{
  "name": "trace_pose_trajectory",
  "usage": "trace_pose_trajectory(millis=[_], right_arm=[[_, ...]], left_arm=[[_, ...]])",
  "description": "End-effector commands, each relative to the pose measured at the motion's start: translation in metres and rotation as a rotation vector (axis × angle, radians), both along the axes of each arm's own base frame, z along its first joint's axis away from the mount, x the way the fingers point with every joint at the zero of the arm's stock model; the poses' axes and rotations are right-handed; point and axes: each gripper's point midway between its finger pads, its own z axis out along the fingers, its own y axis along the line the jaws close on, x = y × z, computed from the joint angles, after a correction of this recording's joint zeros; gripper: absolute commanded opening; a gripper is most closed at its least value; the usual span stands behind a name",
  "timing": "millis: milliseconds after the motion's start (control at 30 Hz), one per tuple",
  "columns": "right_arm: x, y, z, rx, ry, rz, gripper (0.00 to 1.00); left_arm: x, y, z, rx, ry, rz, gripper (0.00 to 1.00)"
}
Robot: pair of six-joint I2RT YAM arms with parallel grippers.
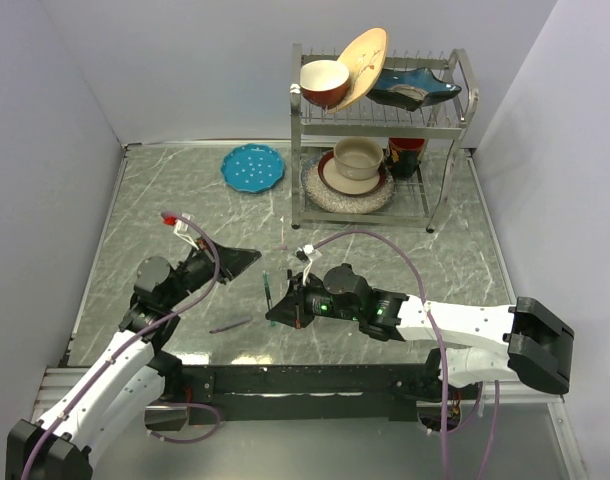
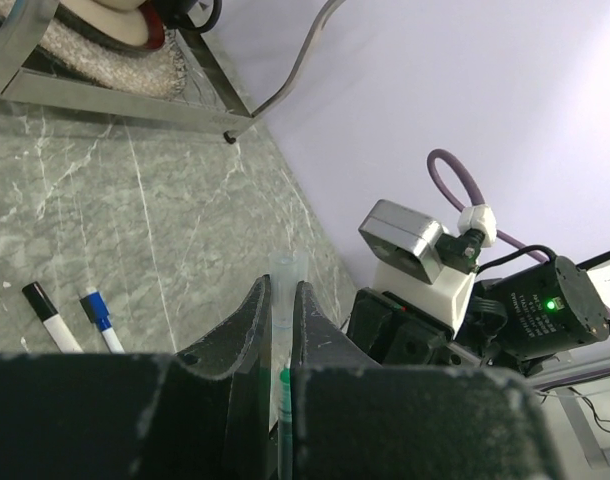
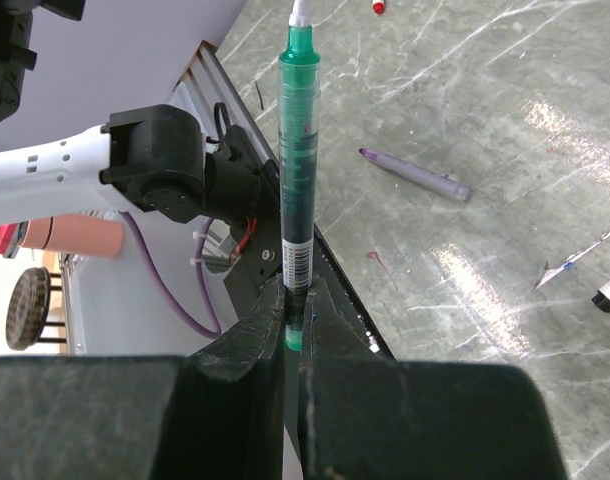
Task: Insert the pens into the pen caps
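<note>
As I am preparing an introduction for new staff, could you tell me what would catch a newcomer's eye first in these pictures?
First, the green pen sticking straight out of the shut right gripper over the middle of the marbled table. Next, the left gripper clamps a pale translucent tube, and the metal dish rack stacked with bowls and plates stands at the far edge.

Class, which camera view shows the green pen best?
Right wrist: the green pen looms large, clamped in the right gripper. The top view shows only a thin sliver; the left wrist view shows none clearly.
</note>
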Motion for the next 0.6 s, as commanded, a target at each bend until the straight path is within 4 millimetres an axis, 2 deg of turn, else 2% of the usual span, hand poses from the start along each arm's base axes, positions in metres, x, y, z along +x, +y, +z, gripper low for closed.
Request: trace_pose_trajectory(millis=[0, 567], right_arm=[[0.003, 0.009, 0.044, 0.105, -0.068, 0.001, 0.0], [0.007, 0.013, 0.045, 0.099, -0.07, -0.007, 0.0]], left_arm=[[-0.007, -0.003, 0.005, -0.017, -0.021, -0.027, 0.01], [-0.012, -0.004, -0.005, -0.028, 0.007, -0.045, 0.01]])
